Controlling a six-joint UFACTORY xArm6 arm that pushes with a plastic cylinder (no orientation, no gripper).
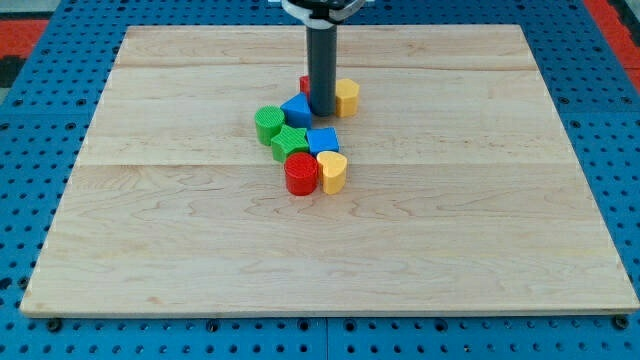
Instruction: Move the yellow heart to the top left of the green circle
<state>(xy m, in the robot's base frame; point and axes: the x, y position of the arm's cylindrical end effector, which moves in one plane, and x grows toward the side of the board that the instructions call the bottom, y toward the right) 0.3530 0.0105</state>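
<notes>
**Tip sits at the far end of the cluster, yellow heart at the near end**

Camera view: my tip [322, 111] rests on the wooden tabletop [480, 230] at the upper end of a tight cluster of blocks near the board's middle. There is no gripper on this arm, only the dark rod, so nothing is open, closed or held. The tip stands between a blue block [297, 110] on its left and a yellow block [346, 96] on its right, close against both; a red block [305, 84] peeks out behind the rod, mostly hidden.

The yellow heart [332, 171] lies at the cluster's lower edge, toward the view's bottom from my tip and slightly to the right, with a blue cube [323, 141] between them. It touches a red cylinder [301, 173] on its left. The green circle [269, 123] sits at the cluster's left edge, up and left of the heart, with a green star [290, 141] just beside it on the lower right.

So the heart's goal spot, up and left of the green circle, lies on the far side of the cluster from the heart. I judge the tip must first travel round to the heart's lower right before any push helps.

Count: two yellow, two blue, two red, two green, eight blocks in all.
</notes>
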